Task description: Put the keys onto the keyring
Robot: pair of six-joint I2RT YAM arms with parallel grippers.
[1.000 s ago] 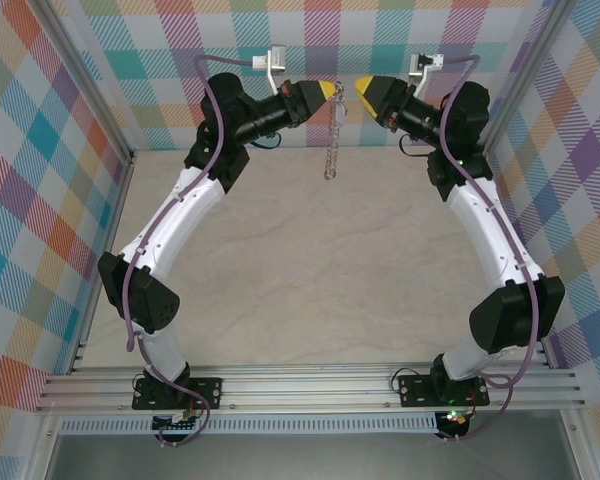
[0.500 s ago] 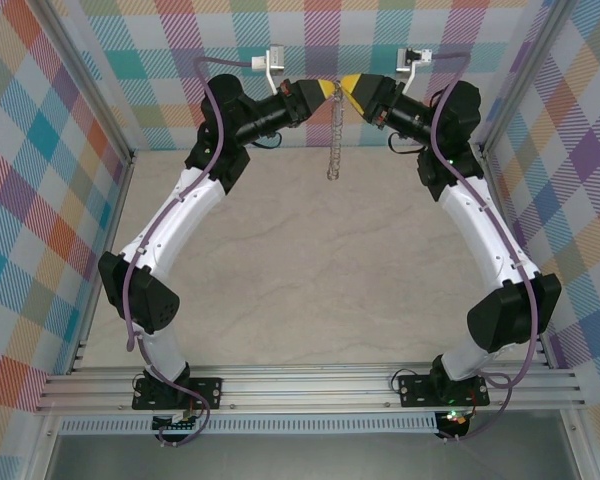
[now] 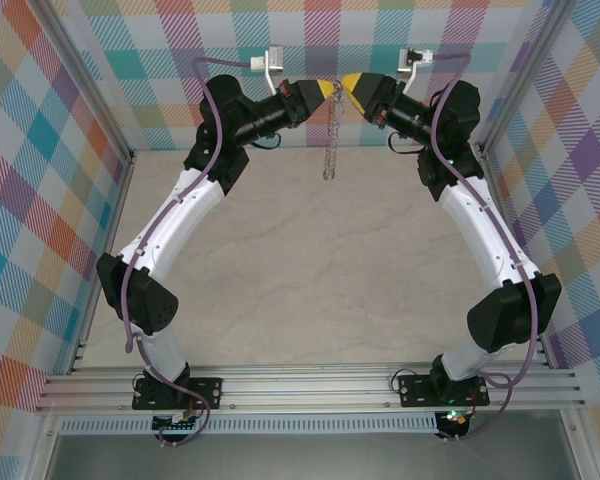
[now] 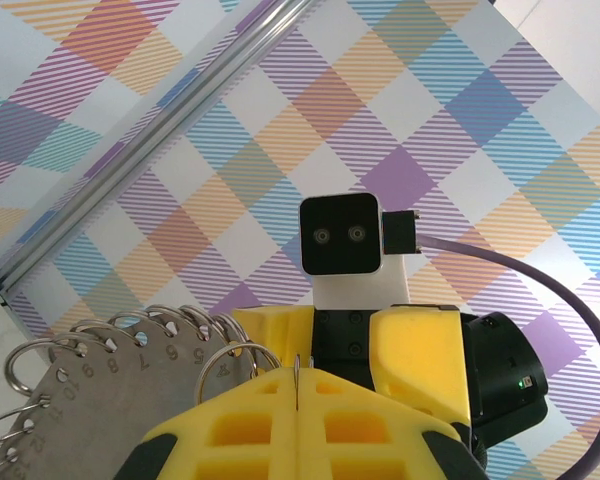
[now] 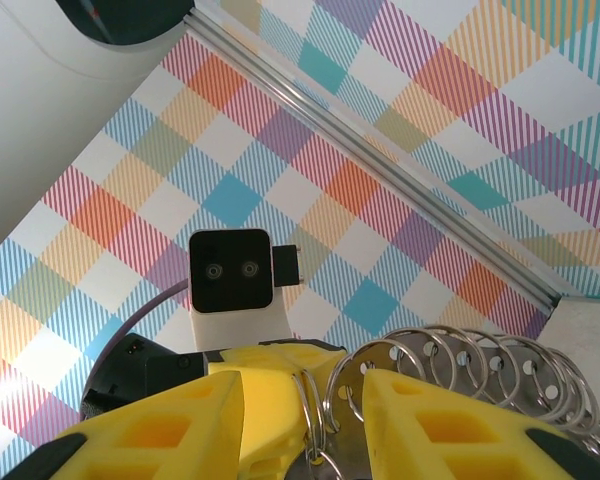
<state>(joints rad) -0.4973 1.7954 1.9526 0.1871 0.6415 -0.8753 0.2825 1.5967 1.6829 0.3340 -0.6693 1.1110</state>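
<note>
The keyring (image 3: 330,140) hangs as a silvery chain-like strip from my left gripper (image 3: 332,90), high above the table at the back. In the left wrist view it is a grey numbered plate (image 4: 100,385) carrying several wire rings, and my left gripper (image 4: 297,375) is shut on the edge of one thin ring. My right gripper (image 3: 348,85) faces it tip to tip. In the right wrist view my right gripper (image 5: 300,392) is open, its yellow fingers on either side of that held ring (image 5: 313,405). The key is out of view.
The beige table (image 3: 310,270) lies far below both grippers. Plaid walls with aluminium posts (image 3: 95,90) close in the left, right and back. Both arms arch up from their bases at the rail (image 3: 310,385).
My right gripper has moved left to the left gripper's tip and now straddles the held ring. The left gripper and hanging keyring have stayed almost still.
</note>
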